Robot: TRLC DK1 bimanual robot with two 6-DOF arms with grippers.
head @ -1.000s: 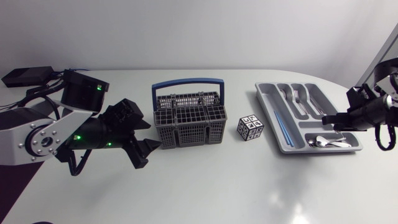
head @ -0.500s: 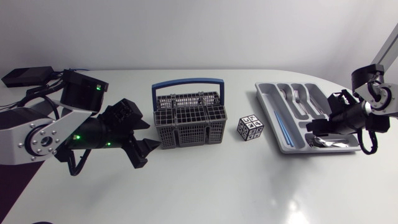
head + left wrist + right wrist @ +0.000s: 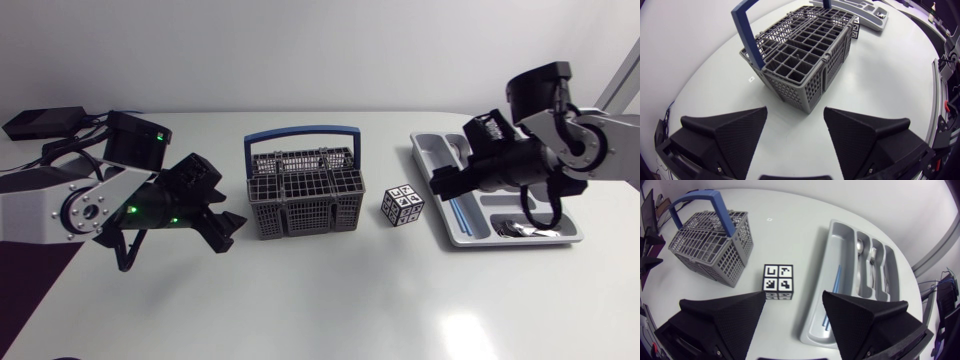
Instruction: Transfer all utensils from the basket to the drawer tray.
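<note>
The grey wire basket (image 3: 300, 192) with a blue handle stands at mid-table; no utensil shows in its cells (image 3: 800, 55). The grey drawer tray (image 3: 425, 150) lies to the right, holding forks and spoons (image 3: 480, 155), blue sticks (image 3: 456, 213) and more cutlery (image 3: 520, 230) in its near end compartment. My right gripper (image 3: 445, 180) hovers open and empty over the tray's left side. From the right wrist, the tray (image 3: 826, 280) and the basket (image 3: 710, 245) lie ahead of the open right gripper (image 3: 792, 315). My left gripper (image 3: 222, 225) stands open just left of the basket, which lies ahead of it (image 3: 795, 130).
A black-and-white marker cube (image 3: 402, 206) sits between the basket and the tray, just ahead of the right fingers (image 3: 778, 280). A black box (image 3: 45, 122) with cables lies at the far left. Bare white tabletop stretches along the front.
My right arm has swung left from the tray's right end to above its left side, and its gripper has opened. The left arm has shifted only slightly.
</note>
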